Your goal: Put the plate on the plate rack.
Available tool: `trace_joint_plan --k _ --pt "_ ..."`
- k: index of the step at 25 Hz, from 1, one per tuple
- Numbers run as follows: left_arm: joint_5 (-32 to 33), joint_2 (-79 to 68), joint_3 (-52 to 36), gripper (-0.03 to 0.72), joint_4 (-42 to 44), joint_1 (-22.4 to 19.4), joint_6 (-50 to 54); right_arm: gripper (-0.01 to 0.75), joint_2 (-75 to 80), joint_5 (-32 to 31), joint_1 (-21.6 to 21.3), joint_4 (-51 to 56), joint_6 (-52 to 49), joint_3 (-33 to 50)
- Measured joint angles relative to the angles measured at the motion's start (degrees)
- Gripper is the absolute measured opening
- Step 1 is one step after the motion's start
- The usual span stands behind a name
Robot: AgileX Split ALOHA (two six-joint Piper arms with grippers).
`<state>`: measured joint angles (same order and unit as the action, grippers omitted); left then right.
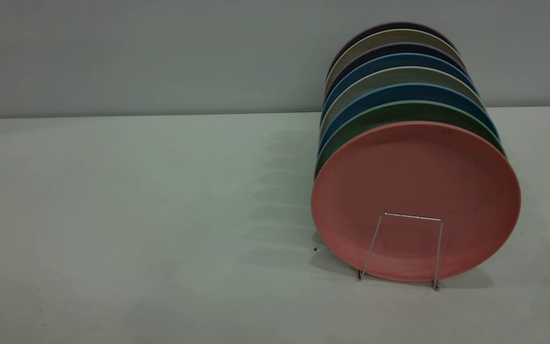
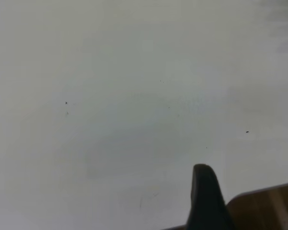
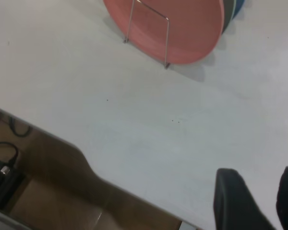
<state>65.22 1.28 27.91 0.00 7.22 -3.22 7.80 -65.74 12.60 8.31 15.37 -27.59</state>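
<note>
1. Pale grey-green table (image 1: pixel 136 215) against a plain wall; neither arm shows in the exterior view.
2. Salmon-pink plate (image 1: pixel 416 191) already stands on edge in the plate rack (image 1: pixel 401 251), front slot, just behind the front wire loop, face toward the camera. Row of other plates (image 1: pixel 399 91) is lined up behind it: green, blue, grey, darker ones.
3. Key relation: plate's flat face is upright and its edge rests on the table, so any grip would have to take the rim from above or the side. Judging by the slot, the task looks finished.
4. Right gripper (image 3: pixel 266 199) is the nearer one, well apart from the plate (image 3: pixel 177 28), fingers partly closed, nothing between them.
5. Left gripper: only one dark fingertip (image 2: pixel 204 191) visible over bare table, so open or closed can't be told.
6. Right wrist view alone shows the gap from gripper to rack (image 3: pixel 149 33); the exterior view alone shows the full stack.
</note>
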Motion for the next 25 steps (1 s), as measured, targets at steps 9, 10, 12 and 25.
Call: trace_joint_plan --k 9,10,12,25 --pt "-0.1 0.0 0.0 0.497 0.0 -5.6 0.0 0.237 -6.0 0.0 -7.1 0.1 0.0 0.0" --pt "-0.1 0.0 0.0 0.497 0.0 -6.7 0.0 0.237 -6.9 0.0 -7.7 0.1 0.0 0.0" --pt "-0.1 0.0 0.0 0.497 0.0 -8.3 0.0 0.237 -8.2 0.0 -8.8 0.1 0.0 0.0" --pt "-0.1 0.0 0.0 0.497 0.0 -9.3 0.0 0.237 -8.8 -0.1 -9.3 0.1 0.0 0.0"
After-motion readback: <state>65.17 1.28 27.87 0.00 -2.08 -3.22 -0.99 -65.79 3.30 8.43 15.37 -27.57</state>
